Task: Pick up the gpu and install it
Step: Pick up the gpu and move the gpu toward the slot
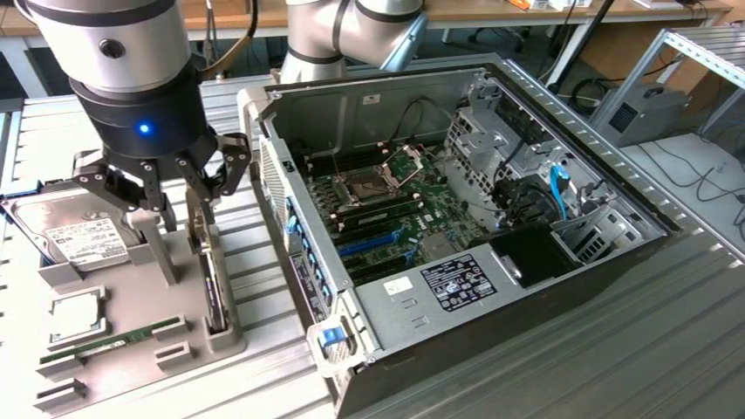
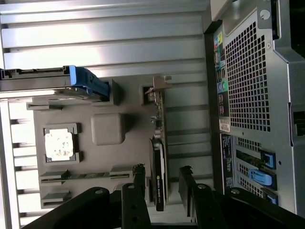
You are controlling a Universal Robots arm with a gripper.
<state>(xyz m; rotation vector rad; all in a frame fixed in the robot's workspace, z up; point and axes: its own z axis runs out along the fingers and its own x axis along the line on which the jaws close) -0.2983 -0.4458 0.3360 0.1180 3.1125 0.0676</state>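
The gpu [image 1: 213,279] stands on edge in a slot of the grey parts holder [image 1: 140,297], at the exterior view's left, beside the open computer case [image 1: 466,218]. In the wrist view the gpu [image 2: 159,162] shows as a thin green board with a dark cooler face and a pale metal bracket at its far end. My gripper [image 1: 192,196] hangs just above it, open. In the wrist view my gripper [image 2: 162,183] straddles the card's near end, with one dark fingertip [image 2: 139,179] on each side and a small gap to the card.
On the holder [image 2: 109,107] also lie a silver hard drive [image 1: 82,236] with a blue clip [image 2: 86,81], a processor [image 2: 59,144] and a RAM stick [image 2: 86,175]. The case's perforated rear wall [image 2: 257,95] stands close beside the holder. The motherboard [image 1: 385,201] lies exposed inside.
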